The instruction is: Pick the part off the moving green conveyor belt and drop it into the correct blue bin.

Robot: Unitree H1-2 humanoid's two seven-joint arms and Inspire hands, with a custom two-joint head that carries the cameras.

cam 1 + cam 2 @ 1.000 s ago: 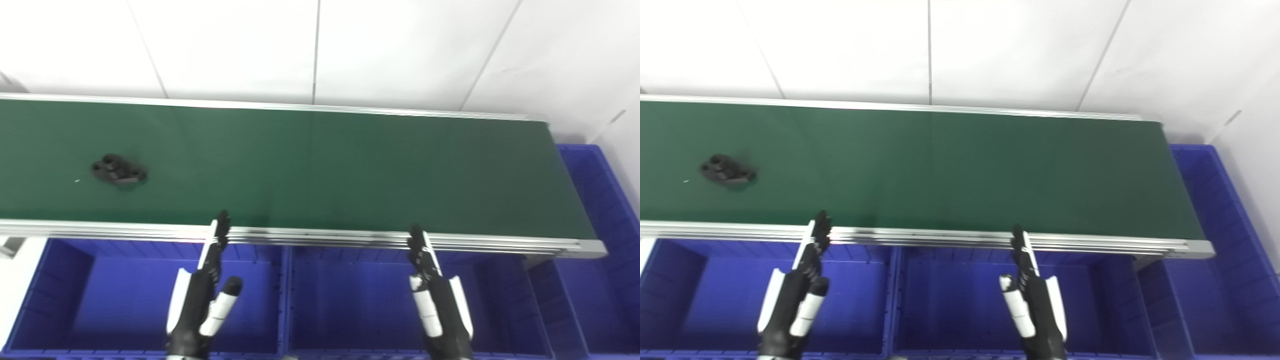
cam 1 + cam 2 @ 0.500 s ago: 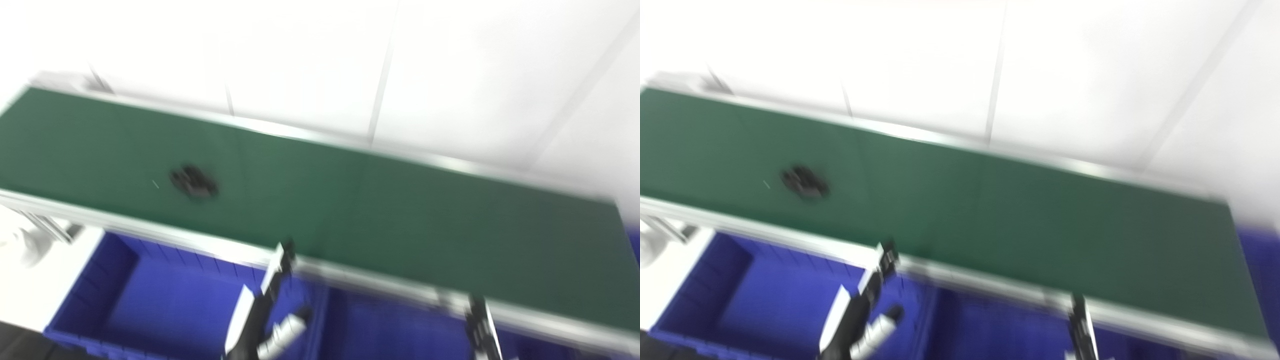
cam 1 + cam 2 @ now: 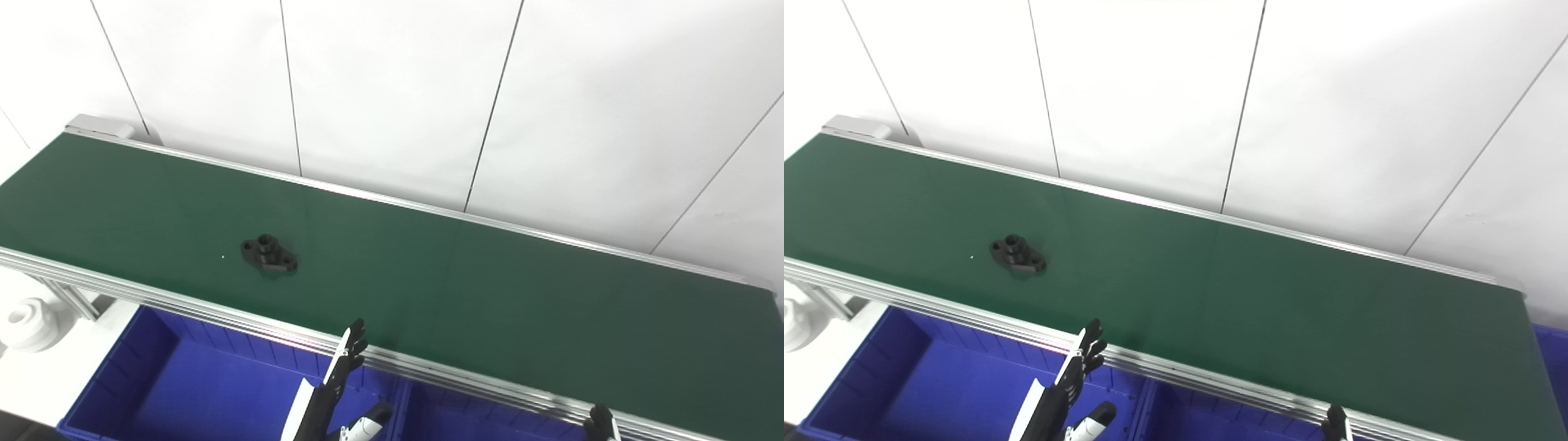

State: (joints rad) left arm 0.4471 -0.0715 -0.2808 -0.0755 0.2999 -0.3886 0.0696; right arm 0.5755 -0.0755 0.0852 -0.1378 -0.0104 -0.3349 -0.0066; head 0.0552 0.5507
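Part [image 3: 269, 254] rides the green conveyor belt [image 3: 490, 288] — left hand [image 3: 1062, 392] waits near, fingers [image 3: 1088, 349] spread, empty; right hand's [image 3: 600, 422] state unclear.

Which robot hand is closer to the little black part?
The left hand, raised over the blue bin just short of the black part. Only the right hand's tip shows, far off.

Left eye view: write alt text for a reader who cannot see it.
A small black part lies on a long green conveyor belt that runs diagonally past a white panelled wall. Below the belt's near rail, the left hand is raised open over a blue bin; only the right hand's fingertips show at the bottom edge.
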